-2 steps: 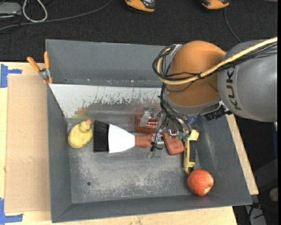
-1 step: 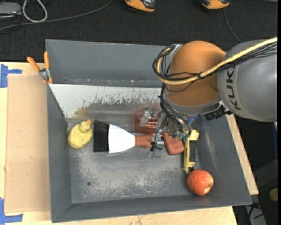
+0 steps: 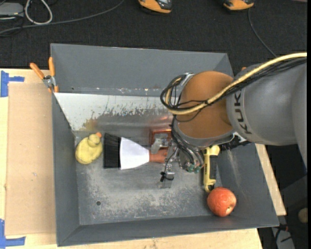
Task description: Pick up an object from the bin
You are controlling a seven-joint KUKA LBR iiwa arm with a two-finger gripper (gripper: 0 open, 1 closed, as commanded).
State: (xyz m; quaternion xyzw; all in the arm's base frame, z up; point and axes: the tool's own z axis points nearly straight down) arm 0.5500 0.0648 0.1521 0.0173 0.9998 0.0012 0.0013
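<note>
Camera view: a grey bin (image 3: 67, 191) sits on a pale wood surface (image 3: 26, 165), with dark carpet (image 3: 119, 25) at 12 o'clock. The tool (image 3: 167, 174) hangs at bin centre; its state cannot be told. The brush (image 3: 125, 152), with black bristles and a white body, lies at the tool's 10 o'clock. A yellow duck (image 3: 88, 149) lies at 9 o'clock and a red apple (image 3: 221, 201) at 4 o'clock.

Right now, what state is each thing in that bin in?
Yellow rubber duck: resting at left, beside the bristles.
Black-bristled white brush: lying flat, bristles pointing left.
Round red apple: resting loose, front right.
Yellow-and-black tool: lying flat, partly under the arm.
Gripper: low by the brush's handle end.
</note>
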